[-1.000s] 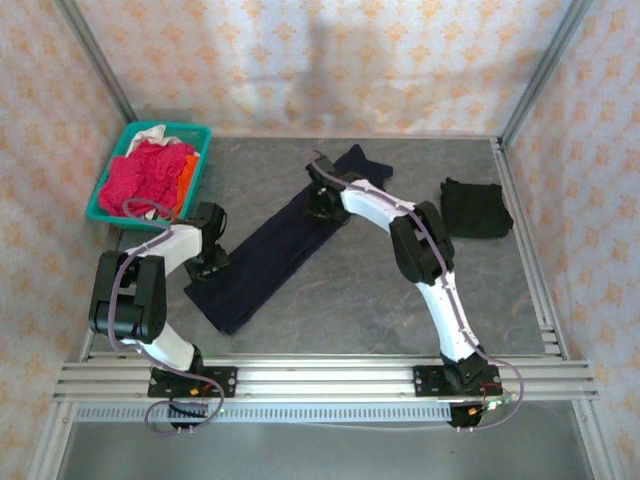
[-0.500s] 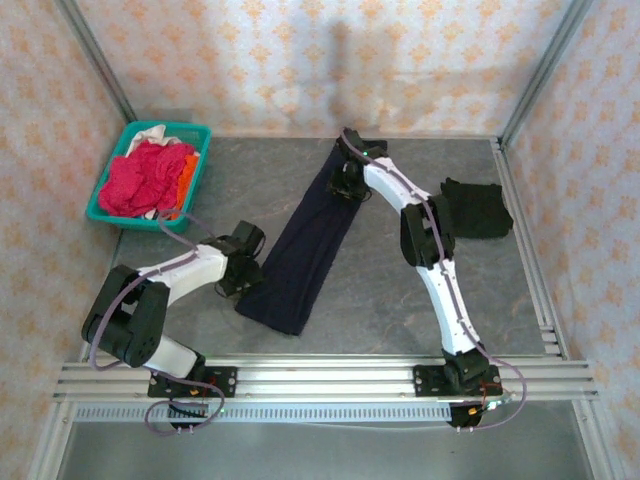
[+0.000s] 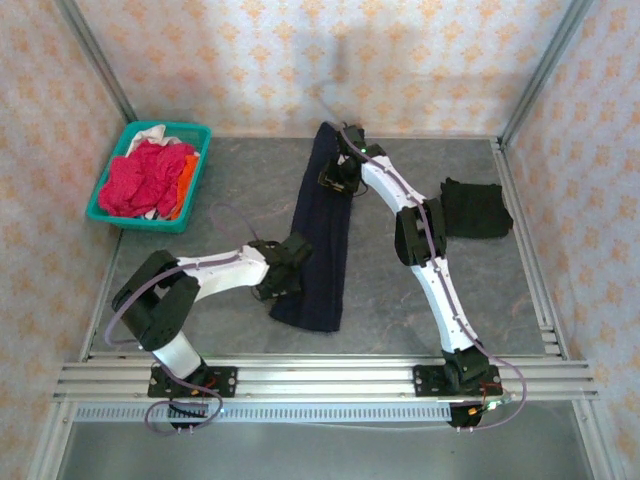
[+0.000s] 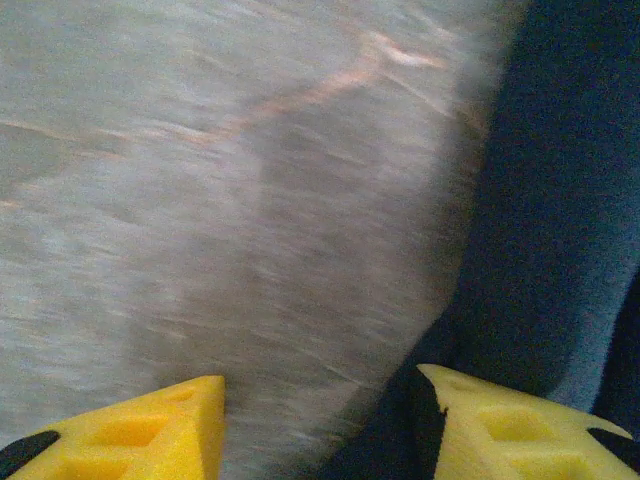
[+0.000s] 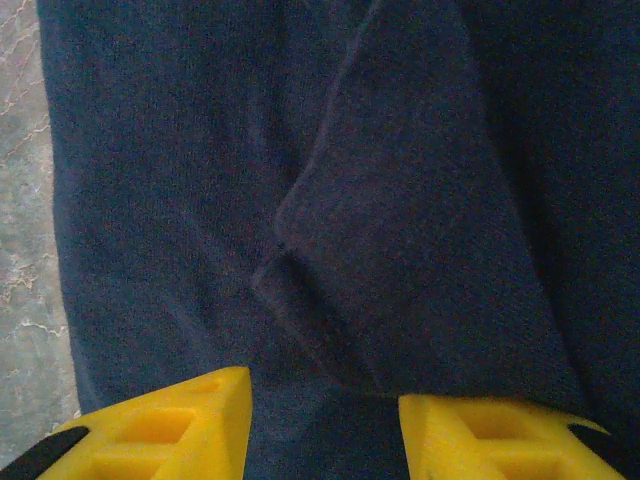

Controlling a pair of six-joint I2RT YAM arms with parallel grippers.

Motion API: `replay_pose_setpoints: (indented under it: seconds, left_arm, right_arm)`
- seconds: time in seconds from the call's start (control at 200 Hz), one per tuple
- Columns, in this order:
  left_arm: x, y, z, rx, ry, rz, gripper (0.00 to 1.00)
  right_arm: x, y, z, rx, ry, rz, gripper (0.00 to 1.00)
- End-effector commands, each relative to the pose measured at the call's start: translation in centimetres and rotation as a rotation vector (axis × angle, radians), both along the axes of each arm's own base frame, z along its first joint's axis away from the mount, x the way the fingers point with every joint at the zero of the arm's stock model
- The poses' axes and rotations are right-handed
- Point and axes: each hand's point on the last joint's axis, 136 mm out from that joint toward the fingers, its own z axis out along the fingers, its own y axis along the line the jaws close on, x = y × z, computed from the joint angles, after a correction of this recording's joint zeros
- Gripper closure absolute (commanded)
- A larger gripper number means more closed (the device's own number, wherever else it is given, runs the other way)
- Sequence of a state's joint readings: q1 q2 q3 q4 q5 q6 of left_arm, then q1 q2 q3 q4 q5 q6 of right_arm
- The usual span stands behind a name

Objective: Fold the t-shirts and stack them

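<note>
1. The navy t-shirt (image 3: 322, 240) lies on the table (image 3: 230, 200) as a long, narrow strip running from the far edge toward the near rail. The left jaws sit at its near left edge, spread. Bare table shows between their yellow fingertips (image 4: 140, 430), and cloth lies under one of them only. A sideways push from there would likely crumple the edge rather than shift the whole strip.
2. The right jaws rest over the far end, also spread, with a loose ridge of cloth between them and nothing visibly pinched. If they close there, they may catch just the top layer, and a lift would peel the fold open.
3. The two contact places are well apart. If one arm pulls faster than the other, the strip probably skews or twists, and the next fold comes out crooked.
4. The far end lies close to the back of the table, so more travel that way could bunch it there.
5. The black t-shirt (image 3: 476, 208) sits folded just beside the right arm, where a wide swing could knock it. The teal basket (image 3: 190, 130) stands clear of both arms.
</note>
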State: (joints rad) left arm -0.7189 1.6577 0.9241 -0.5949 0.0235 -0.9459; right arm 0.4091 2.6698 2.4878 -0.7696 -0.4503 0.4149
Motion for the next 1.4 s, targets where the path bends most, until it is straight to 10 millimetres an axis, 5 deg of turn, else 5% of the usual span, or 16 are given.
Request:
replay_pose_setpoints:
  seconds: [0.0, 0.29, 0.415, 0.515, 0.63, 0.791, 0.946, 1.161, 1.396]
  left_arm:
    - [-1.3, -2.1, -0.3, -0.068, 0.057, -0.001, 0.49]
    - [-2.0, 2.3, 2.3, 0.027, -0.005, 0.017, 0.49]
    - [-2.4, 3.8, 4.1, -0.011, -0.075, 0.035, 0.45]
    - [-2.8, 3.4, 5.5, -0.103, -0.127, 0.008, 0.42]
    - [-3.8, 1.2, 6.3, -0.277, -0.173, -0.091, 0.41]
    - [-5.7, 0.7, 5.6, -0.353, -0.199, -0.218, 0.40]
    - [-7.4, -0.7, 3.8, -0.423, -0.120, -0.264, 0.37]
    - [-8.5, -1.2, 1.4, -0.434, -0.057, -0.277, 0.39]
    - [-8.3, -2.1, 0.5, -0.466, -0.056, -0.261, 0.65]
  right_arm:
    - [-2.0, 0.3, -1.7, -0.016, 0.080, 0.039, 0.55]
    - [-2.2, -3.1, 7.0, -0.044, -0.106, -0.023, 0.47]
    - [-4.7, -4.9, 10.0, -0.055, -0.168, -0.056, 0.39]
    - [-8.4, -7.0, 10.9, -0.047, -0.188, -0.095, 0.35]
    - [-14.7, -8.5, 9.9, -0.016, -0.147, -0.109, 0.35]
    - [-24.1, -9.7, 7.5, -0.040, -0.031, -0.044, 0.36]
    - [-31.5, -8.5, 5.0, -0.009, 0.085, 0.013, 0.36]
    - [-38.0, -5.8, 2.6, 0.060, 0.183, 0.035, 0.36]
    - [-41.8, -3.9, 0.8, 0.101, 0.252, 0.045, 0.38]
